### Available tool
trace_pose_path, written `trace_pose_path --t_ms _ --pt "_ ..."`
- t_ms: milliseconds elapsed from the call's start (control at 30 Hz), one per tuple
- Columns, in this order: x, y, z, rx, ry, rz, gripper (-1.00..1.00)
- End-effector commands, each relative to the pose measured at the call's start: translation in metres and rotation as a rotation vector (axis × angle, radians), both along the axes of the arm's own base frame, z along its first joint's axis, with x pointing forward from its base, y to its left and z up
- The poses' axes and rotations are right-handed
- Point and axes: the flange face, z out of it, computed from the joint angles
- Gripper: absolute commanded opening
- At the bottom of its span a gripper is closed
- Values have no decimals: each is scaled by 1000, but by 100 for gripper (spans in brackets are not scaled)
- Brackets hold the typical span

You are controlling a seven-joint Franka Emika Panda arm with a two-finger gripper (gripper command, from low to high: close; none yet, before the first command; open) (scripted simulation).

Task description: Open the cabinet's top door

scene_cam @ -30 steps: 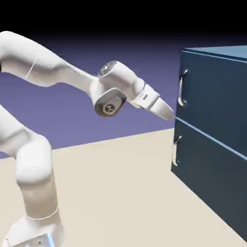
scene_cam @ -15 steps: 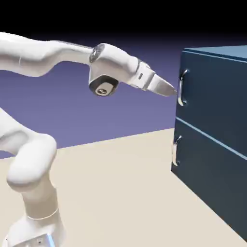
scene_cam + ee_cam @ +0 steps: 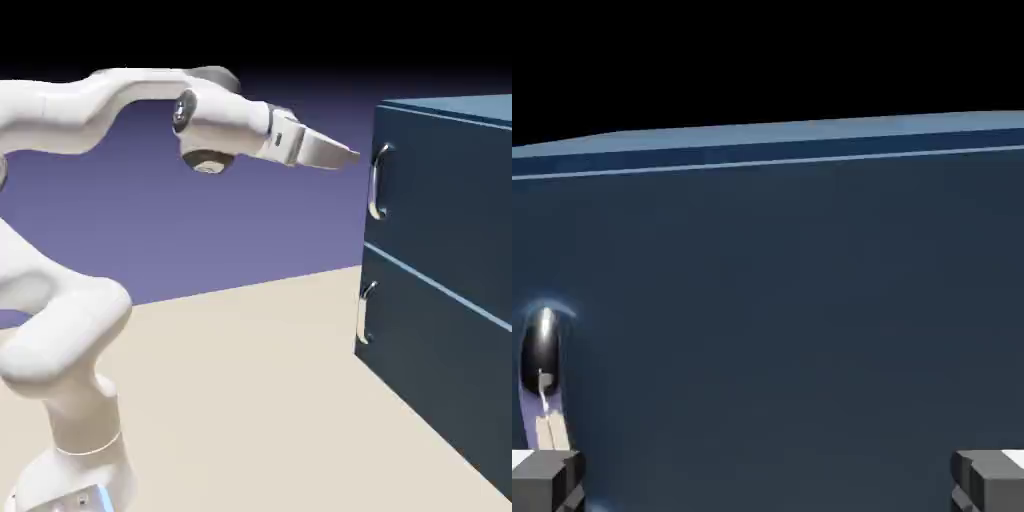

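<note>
Nearest to me is the robot's white arm (image 3: 70, 340). It rises from the lower left of the exterior view, bends back over itself and stretches nearly level toward the right. At its end the gripper (image 3: 345, 155) points almost horizontally at the cabinet (image 3: 450, 260), with the fingers (image 3: 325, 150) tapering to a point just short of the front face.

In the hand view the two grey finger tips sit at the far left and far right of the bottom edge, so the jaws are spread wide, and nothing is between them except the blue panel behind (the gripper holds nothing).

The relation that matters now is between the gripper and the handle (image 3: 377, 181) of the top door (image 3: 450, 190). The handle is a thin silver bar near the door's left edge in the exterior view, and its long axis is upright. The finger tips are close to it but still apart, about level with its upper end, and a little to the side of it. In the hand view the handle (image 3: 540, 352) appears far to the left, just above the left finger tip (image 3: 542, 478), not centred between the tips. I judge that the hand must shift sideways until the bar stands between the fingers, and then go forward, before closing.

Behind, the lower panel (image 3: 430, 370) with its own handle (image 3: 366, 312) is untouched, and the top door looks flush with the cabinet, still closed.
</note>
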Motion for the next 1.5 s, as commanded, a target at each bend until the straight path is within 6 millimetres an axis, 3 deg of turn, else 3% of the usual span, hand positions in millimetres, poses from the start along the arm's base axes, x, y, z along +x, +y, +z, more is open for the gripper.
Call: trace_pose_path --t_ms 0,433,900,933,1100,1133,1167,1467 --pt "2 4 -1 -2 -12 2 0" --pt "39 57 -38 -37 -144 27 0" --pt "103 98 -129 -61 -234 21 0" --pt "103 98 -129 -61 -234 21 0" --pt "153 96 -129 -61 -234 21 0" --pt "153 96 -129 -61 -234 21 -100" --pt "153 96 -129 -61 -234 21 -100" --pt "83 73 -129 -44 -238 163 -100"
